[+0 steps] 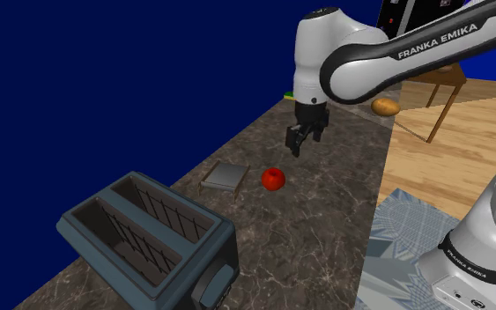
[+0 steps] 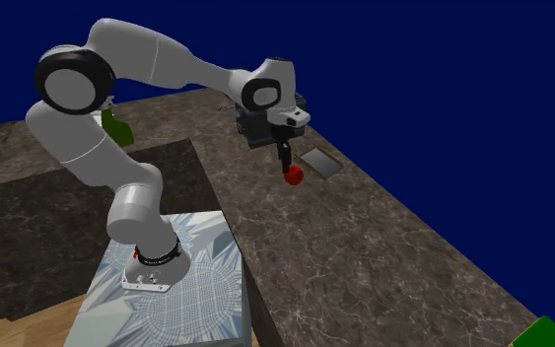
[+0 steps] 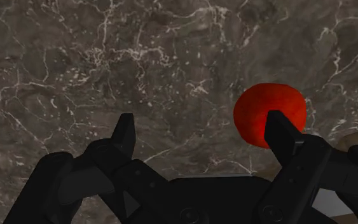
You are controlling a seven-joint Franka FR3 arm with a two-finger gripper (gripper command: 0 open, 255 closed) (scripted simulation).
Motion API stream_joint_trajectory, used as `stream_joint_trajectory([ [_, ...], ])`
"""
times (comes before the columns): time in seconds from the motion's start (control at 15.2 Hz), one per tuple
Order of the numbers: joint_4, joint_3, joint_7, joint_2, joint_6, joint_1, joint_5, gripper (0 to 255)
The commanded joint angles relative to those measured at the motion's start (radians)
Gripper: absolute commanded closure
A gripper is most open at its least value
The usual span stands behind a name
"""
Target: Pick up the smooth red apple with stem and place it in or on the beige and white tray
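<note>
Dark veined stone counter (image 1: 316,238), flat blue backdrop behind.

Apple (image 1: 274,179): red, round, resting on the counter. Small flat tray (image 1: 226,177) sits just beside it, on the shoulder view's left, close but not touching. The tray is drawn grey, not beige and white. Toaster (image 1: 149,238) stands nearer the camera, well apart from both.

My gripper (image 1: 295,148) hangs above the counter, pointing down. Its fingers are spread wide with nothing between them and nothing held.

Key relation: the apple is not centred in my jaws. In the wrist view it (image 3: 257,109) sits off to one side, with one finger (image 3: 285,137) crossing in front of its edge and only bare stone in the gap. In the shoulder view it lies below my fingertips and a little toward the toaster. My judgement is that I need a short sideways shift toward that finger, then a straight descent. The apple is round, so there is no long axis to line up with. I cannot make out the stem, so no closing direction looks better than another.

Writing: "FRANKA EMIKA" in white on my dark forearm (image 1: 437,42), and the same words on the base (image 1: 470,255) ring. Nothing readable on the toaster or tray.
</note>
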State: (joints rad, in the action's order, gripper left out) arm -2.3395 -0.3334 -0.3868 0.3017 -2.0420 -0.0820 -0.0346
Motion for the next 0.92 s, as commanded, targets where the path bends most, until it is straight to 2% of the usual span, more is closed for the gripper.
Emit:
stream_joint_trajectory([
  [0.0,0.032,-0.028,-0.042,-0.066,-0.039,-0.001,-0.023,0],
  [0.53,0.206,-0.101,-0.227,-0.365,-0.152,-0.022,-0.192,0],
  [0.86,0.181,-0.093,-0.247,-0.404,-0.211,-0.021,-0.223,0],
])
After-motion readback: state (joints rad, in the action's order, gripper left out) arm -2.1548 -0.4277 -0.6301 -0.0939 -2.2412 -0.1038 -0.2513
